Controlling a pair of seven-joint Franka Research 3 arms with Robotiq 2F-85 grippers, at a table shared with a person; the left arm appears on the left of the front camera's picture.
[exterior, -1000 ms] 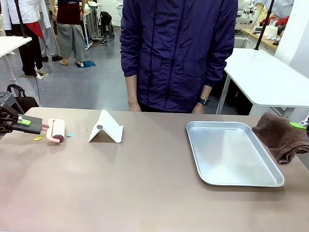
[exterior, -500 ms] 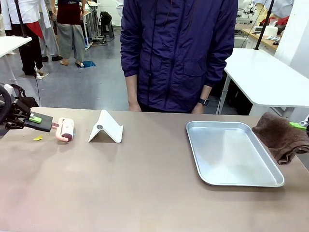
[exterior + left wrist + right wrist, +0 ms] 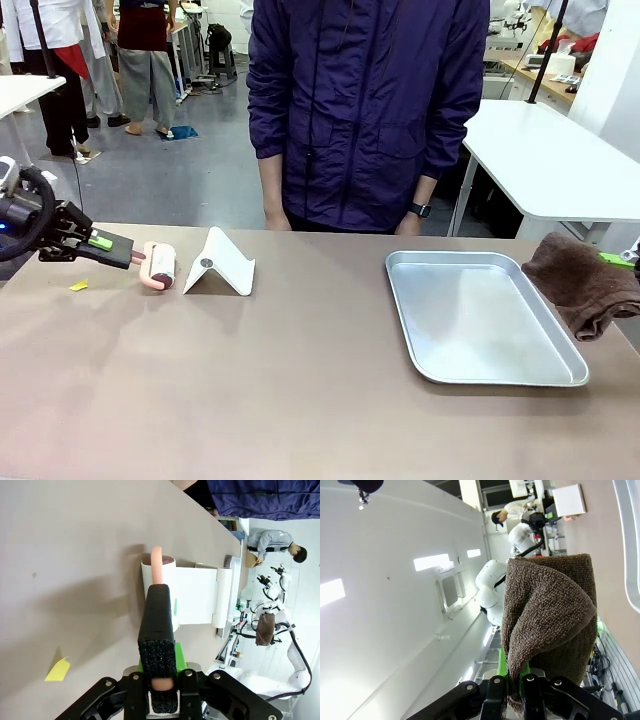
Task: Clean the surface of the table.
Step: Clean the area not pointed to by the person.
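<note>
The wide brownish-taupe table [image 3: 250, 380] spans the front view. My left gripper [image 3: 112, 248] at its far left is shut on the pink handle of a lint roller [image 3: 160, 266], whose drum rests on the tabletop right beside a white folded stand [image 3: 220, 264]. The left wrist view shows the fingers [image 3: 157, 625] clamped on the pink handle, the lint roller [image 3: 159, 575] lying ahead of them. My right gripper [image 3: 512, 677] is shut on a brown towel [image 3: 547, 625], which hangs at the table's right edge [image 3: 582, 285].
A shallow silver tray [image 3: 480, 318] lies right of centre. A small yellow scrap [image 3: 78, 286] lies on the table under my left gripper, also visible as a yellow scrap [image 3: 57, 670]. A person in a dark blue jacket [image 3: 365, 110] stands at the far edge. A white table [image 3: 560, 160] stands behind right.
My left gripper has carried the lint roller rightward along the table, from near the left edge to right beside the white stand. The right gripper and towel have stayed put.
</note>
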